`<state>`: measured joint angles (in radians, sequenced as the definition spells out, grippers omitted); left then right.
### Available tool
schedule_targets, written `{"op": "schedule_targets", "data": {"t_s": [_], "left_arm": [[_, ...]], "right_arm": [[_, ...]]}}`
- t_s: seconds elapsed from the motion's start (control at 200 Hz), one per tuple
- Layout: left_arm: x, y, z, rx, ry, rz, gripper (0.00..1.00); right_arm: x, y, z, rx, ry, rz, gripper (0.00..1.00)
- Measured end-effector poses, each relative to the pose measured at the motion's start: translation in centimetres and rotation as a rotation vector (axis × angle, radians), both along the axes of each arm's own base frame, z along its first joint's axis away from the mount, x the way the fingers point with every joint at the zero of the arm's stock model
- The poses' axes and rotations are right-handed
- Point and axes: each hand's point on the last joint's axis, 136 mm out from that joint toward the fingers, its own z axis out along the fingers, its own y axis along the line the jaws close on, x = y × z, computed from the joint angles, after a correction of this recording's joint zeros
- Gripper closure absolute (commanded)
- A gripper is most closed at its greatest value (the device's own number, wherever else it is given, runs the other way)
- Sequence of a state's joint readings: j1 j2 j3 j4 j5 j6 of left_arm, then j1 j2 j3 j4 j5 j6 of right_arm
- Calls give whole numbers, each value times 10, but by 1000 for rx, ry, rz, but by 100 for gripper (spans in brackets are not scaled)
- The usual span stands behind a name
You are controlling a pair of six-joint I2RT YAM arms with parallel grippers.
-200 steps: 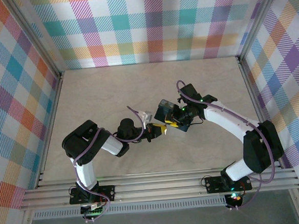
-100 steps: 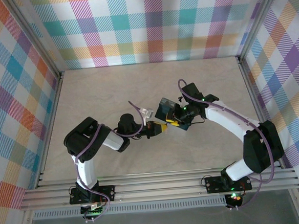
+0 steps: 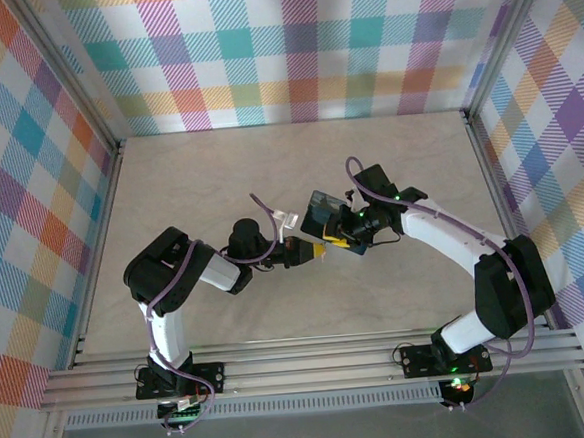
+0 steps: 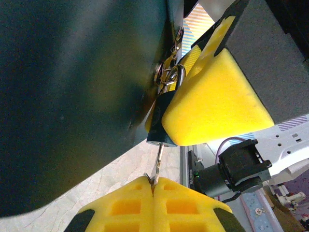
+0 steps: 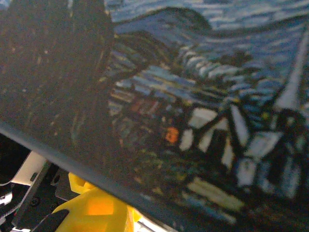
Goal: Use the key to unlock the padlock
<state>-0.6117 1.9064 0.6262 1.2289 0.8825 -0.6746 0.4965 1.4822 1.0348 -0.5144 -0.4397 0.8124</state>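
A: Nearest, at 6 o'clock from the left wrist?
B: Left claw (image 4: 154, 186), yellow fingertips pressed together, clamped on the head of the key (image 4: 158, 162).

A: Next, toward 12 o'clock?
B: Key blade nearly upright, tip entered in the underside of the padlock (image 4: 159, 123). Dark body with a silver shackle above it, at the edge of the box (image 4: 72, 87).

A: At 3 o'clock of the padlock?
B: Yellow pad (image 4: 212, 96) of the right claw (image 3: 338, 238), touching the padlock body. Dark box face close against the padlock from 9 o'clock. Pale table (image 4: 120, 179) beyond, toward 7 o'clock.

A: State of the right claw?
B: Clamped on the box, jaws a little apart across it. From the right wrist, printed night-sky face of the box (image 5: 203, 96) close across the frame, with one yellow finger (image 5: 94, 210) at 6 o'clock under its edge.

A: From above?
B: Both arm bases at 6 o'clock. Left claw (image 3: 312, 250) and right claw tip to tip just below centre, over the table (image 3: 219, 174). Padlock too small to make out there, somewhere between the two tips. Box (image 3: 321, 209) at 12 o'clock of that meeting point. Plaid wall (image 3: 290, 49) farthest, at 12 o'clock.
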Motion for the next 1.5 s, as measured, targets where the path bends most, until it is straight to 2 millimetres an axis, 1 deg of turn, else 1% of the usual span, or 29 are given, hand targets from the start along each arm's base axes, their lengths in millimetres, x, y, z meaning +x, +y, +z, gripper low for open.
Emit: {"op": "schedule_targets", "data": {"t_s": [0.26,0.505,0.675,0.77,0.86,0.94,1.045,1.14,1.23,1.365,1.5], "left_arm": [[2,-6,4,1,66,-22,100],[-1,-4,1,8,122,-41,100],[-1,-4,2,7,130,-55,100],[2,-2,1,29,83,-27,100],[-1,-1,2,78,-27,41,100],[-5,-2,5,133,-132,102,100],[-6,-3,4,156,-163,116,100],[-1,-3,2,128,-117,102,100],[0,-5,1,107,-85,85,100],[5,-8,0,43,52,7,100],[4,-12,2,16,154,-55,100]], "right_arm": [[4,-3,0,3,-29,19,100],[1,-2,-3,14,-50,61,100],[0,-1,-1,24,-81,100,100],[1,0,-1,27,-90,104,100],[0,1,0,40,-75,95,100],[-5,2,-1,44,-47,97,100],[-8,0,-1,35,-35,91,100],[-6,-1,-2,20,-41,81,100],[-5,-3,-3,11,-46,75,100],[-2,-5,-6,-2,-73,66,100],[2,-6,-6,-9,-87,59,100]]}}
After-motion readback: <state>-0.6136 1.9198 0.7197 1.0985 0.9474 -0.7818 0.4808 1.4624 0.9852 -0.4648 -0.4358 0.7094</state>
